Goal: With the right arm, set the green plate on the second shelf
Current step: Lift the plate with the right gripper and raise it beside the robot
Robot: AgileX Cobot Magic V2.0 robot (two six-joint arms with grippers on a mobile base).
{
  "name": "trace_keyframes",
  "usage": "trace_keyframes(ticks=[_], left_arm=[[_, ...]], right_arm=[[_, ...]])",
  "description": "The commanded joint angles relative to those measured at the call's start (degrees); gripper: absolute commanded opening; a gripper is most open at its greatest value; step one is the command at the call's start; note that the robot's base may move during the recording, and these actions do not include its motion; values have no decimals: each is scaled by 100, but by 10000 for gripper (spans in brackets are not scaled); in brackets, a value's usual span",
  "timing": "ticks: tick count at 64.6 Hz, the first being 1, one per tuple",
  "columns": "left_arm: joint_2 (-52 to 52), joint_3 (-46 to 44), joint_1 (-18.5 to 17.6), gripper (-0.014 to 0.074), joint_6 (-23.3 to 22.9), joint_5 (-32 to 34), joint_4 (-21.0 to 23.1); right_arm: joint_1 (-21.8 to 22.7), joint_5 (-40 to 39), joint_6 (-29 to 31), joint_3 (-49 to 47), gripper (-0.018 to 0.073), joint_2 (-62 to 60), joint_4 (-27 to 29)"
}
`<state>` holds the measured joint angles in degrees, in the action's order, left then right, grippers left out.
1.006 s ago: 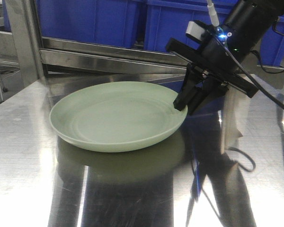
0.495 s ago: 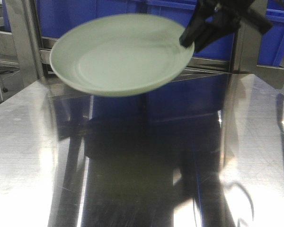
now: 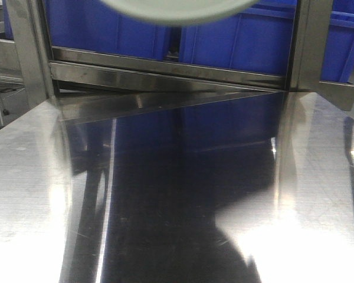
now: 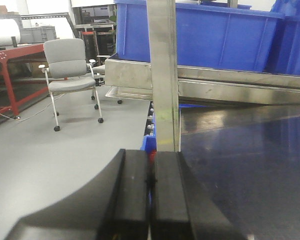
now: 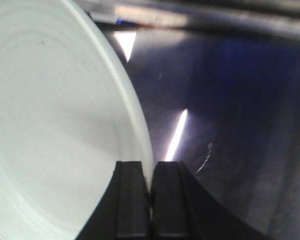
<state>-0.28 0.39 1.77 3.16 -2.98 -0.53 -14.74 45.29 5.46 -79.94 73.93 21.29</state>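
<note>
Front view: low and close over the steel tabletop [image 3: 165, 206], facing straight at the blue crates [image 3: 242, 41], the green plate [image 3: 171, 12] only a sliver at the top border in front of them. Left wrist view: low at the tabletop's edge, looking along the left gripper [image 4: 150, 160], fingers pressed together, toward the same crates past an upright post [image 4: 162, 75], open floor and a grey chair [image 4: 67, 65] left of the crates. Right wrist view: very near, looking down past the right gripper [image 5: 151, 172] pinching the plate's rim onto tabletop short of the crates; tabletop is common to all three.
</note>
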Motion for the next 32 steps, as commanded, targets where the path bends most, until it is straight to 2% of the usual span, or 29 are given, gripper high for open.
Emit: trace_keyframes(ticks=[1, 13, 32], left_arm=[[-122, 240, -40, 130, -16, 464, 0], [-122, 240, -40, 130, -16, 464, 0], [-122, 240, -40, 130, -16, 464, 0]], right_arm=[[39, -663, 15, -112, 57, -588, -230], [39, -1042, -297, 659, 57, -1737, -909], [39, -1491, -434, 2368, 57, -3703, -1289]])
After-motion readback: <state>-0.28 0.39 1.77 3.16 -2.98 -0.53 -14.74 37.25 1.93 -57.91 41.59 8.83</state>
